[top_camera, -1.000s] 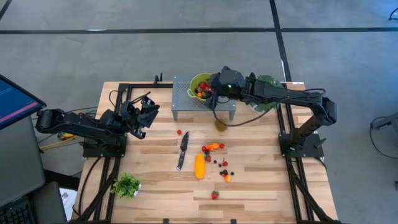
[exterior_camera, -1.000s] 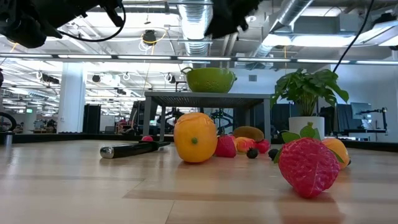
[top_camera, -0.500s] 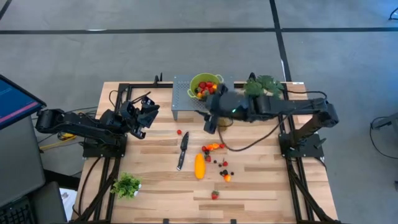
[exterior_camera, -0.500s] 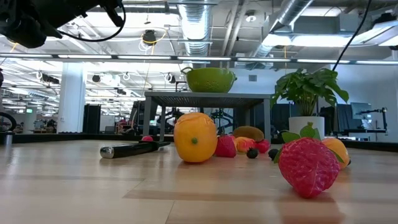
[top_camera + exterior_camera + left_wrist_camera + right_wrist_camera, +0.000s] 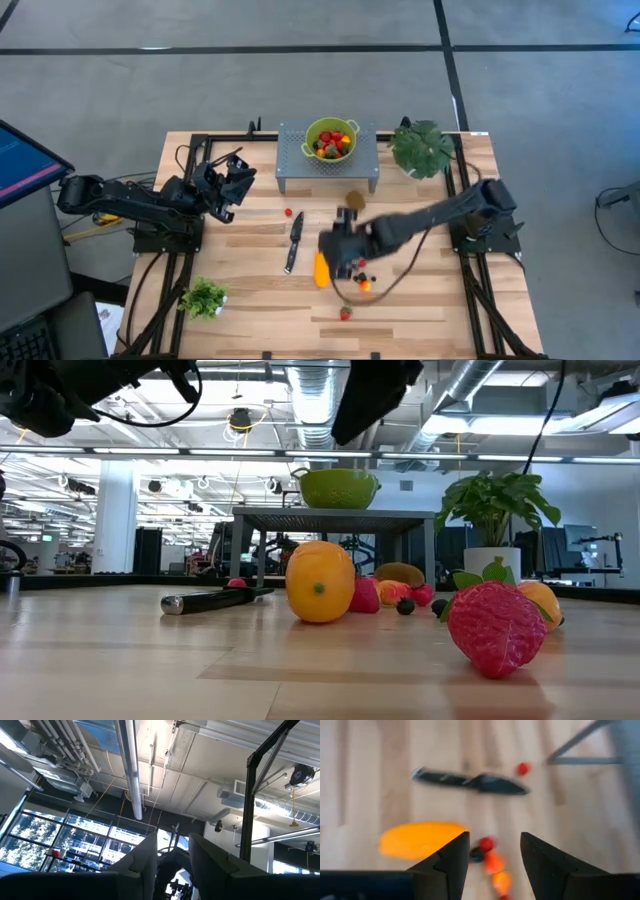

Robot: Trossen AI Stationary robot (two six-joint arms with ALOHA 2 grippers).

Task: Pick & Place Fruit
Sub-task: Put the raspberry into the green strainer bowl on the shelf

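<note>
Loose fruit lies on the wooden table: a long yellow-orange fruit (image 5: 320, 268), small red, orange and dark balls (image 5: 361, 277), a strawberry (image 5: 345, 313), a brown kiwi (image 5: 354, 200) and a red ball (image 5: 288, 212). A green bowl (image 5: 331, 138) with fruit in it stands on a grey stand (image 5: 300, 160). My right gripper (image 5: 343, 255) hovers open and empty above the small balls (image 5: 486, 843), next to the yellow-orange fruit (image 5: 417, 840). My left gripper (image 5: 238, 172) waits open at the table's left, pointing up.
A black-handled knife (image 5: 294, 240) lies left of the fruit cluster. A leafy plant (image 5: 423, 148) stands at the far right and a smaller one (image 5: 204, 298) at the near left. The right arm's cable hangs near the fruit.
My right gripper has left the green bowl, swung toward the table's near edge and come down over the loose fruit cluster, staying open. In the low view the yellow-orange fruit has shifted slightly to the right.
</note>
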